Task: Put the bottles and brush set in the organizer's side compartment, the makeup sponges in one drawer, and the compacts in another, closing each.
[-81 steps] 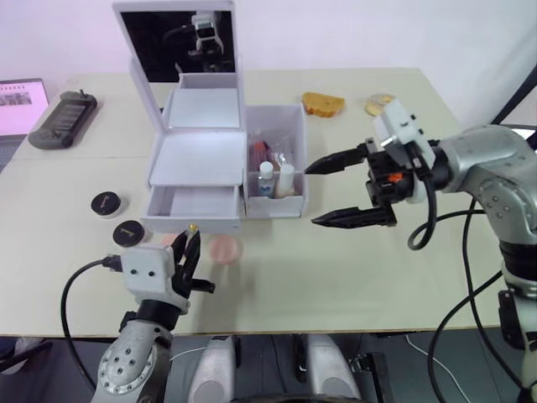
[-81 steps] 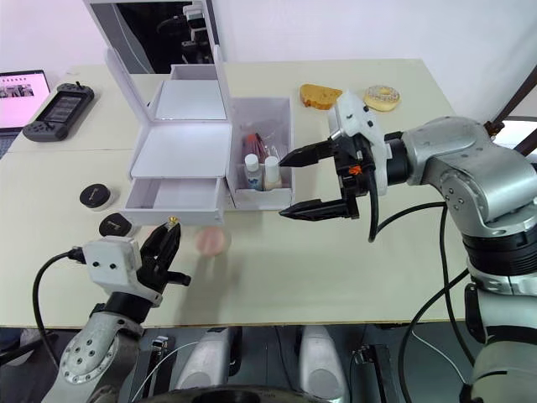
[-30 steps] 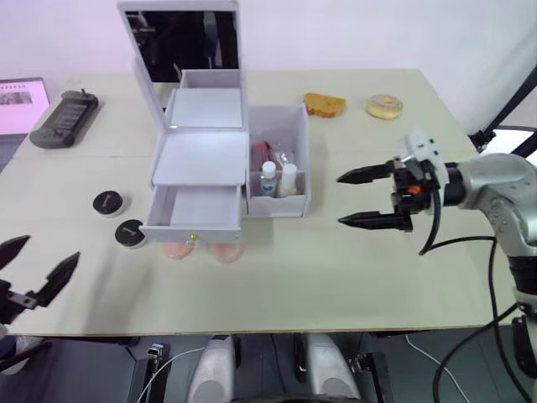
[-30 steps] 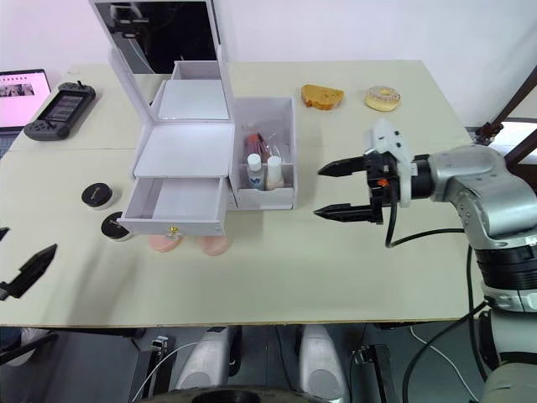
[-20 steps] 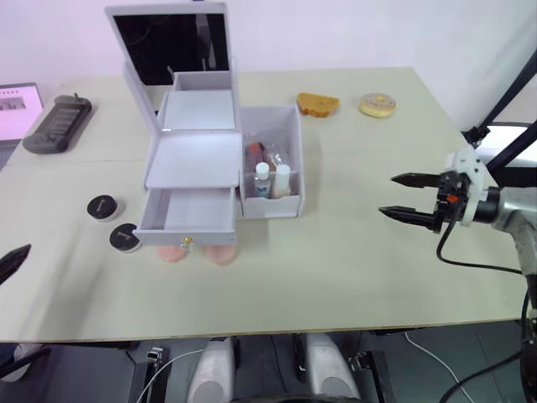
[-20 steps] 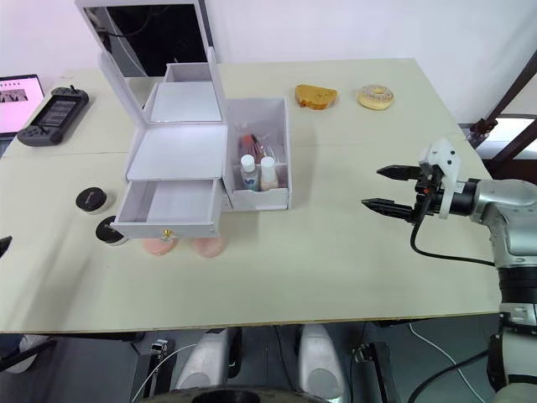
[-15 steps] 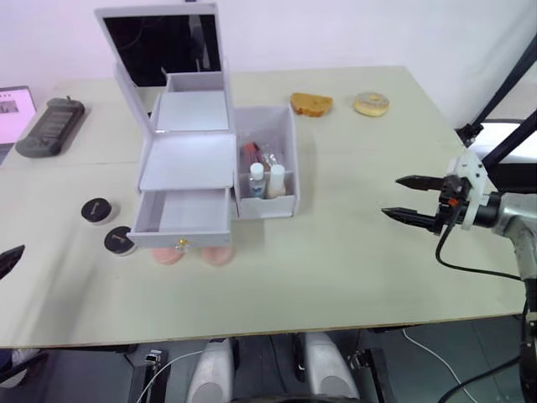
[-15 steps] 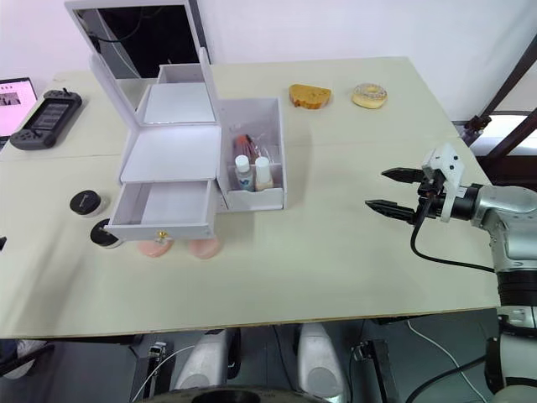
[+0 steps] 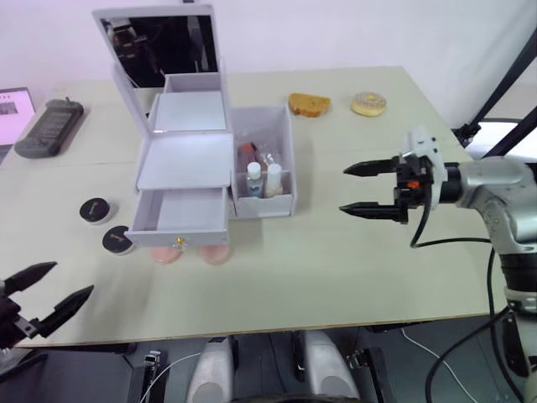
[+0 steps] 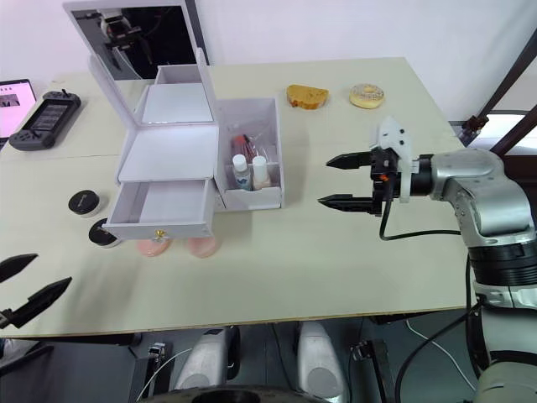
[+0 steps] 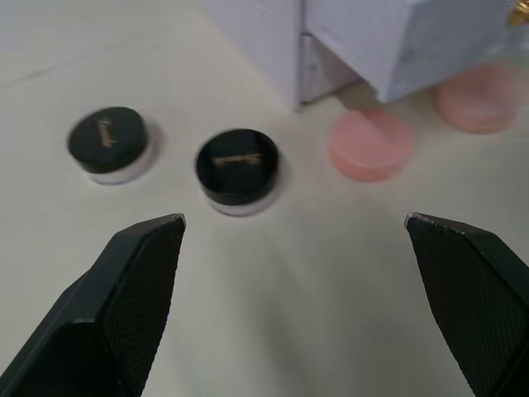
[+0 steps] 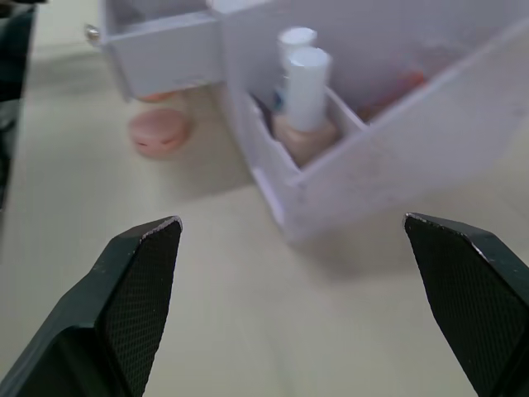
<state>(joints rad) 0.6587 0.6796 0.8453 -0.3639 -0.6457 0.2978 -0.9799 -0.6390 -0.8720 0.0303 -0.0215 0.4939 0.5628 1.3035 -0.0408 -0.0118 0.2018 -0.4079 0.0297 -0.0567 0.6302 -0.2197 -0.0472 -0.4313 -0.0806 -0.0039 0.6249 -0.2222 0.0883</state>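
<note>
The white organizer (image 9: 186,158) stands with its mirror lid up and its lower drawer (image 9: 181,222) pulled out and empty. Its side compartment (image 9: 263,147) holds two white-capped bottles (image 9: 255,178) and a reddish brush set (image 9: 248,153). Two pink makeup sponges (image 9: 169,255) lie on the table just under the drawer's front. Left of the drawer sit two black compacts (image 9: 95,209). My left gripper (image 9: 70,279) hangs open over the near left part of the table, facing the compacts (image 11: 238,165) and sponges (image 11: 372,143). Right of the side compartment, my right gripper (image 9: 344,189) stands open and empty.
A handheld game console (image 9: 49,126) and a screen's corner (image 9: 12,104) lie at the far left. A bread slice (image 9: 309,104) and a donut (image 9: 369,104) rest at the back right. The table (image 9: 294,269) is bare between the organizer and the front edge.
My right gripper has moved right, away from the side compartment. My left gripper has moved left to the near left part of the table. It has opened, and the right one stays open.
</note>
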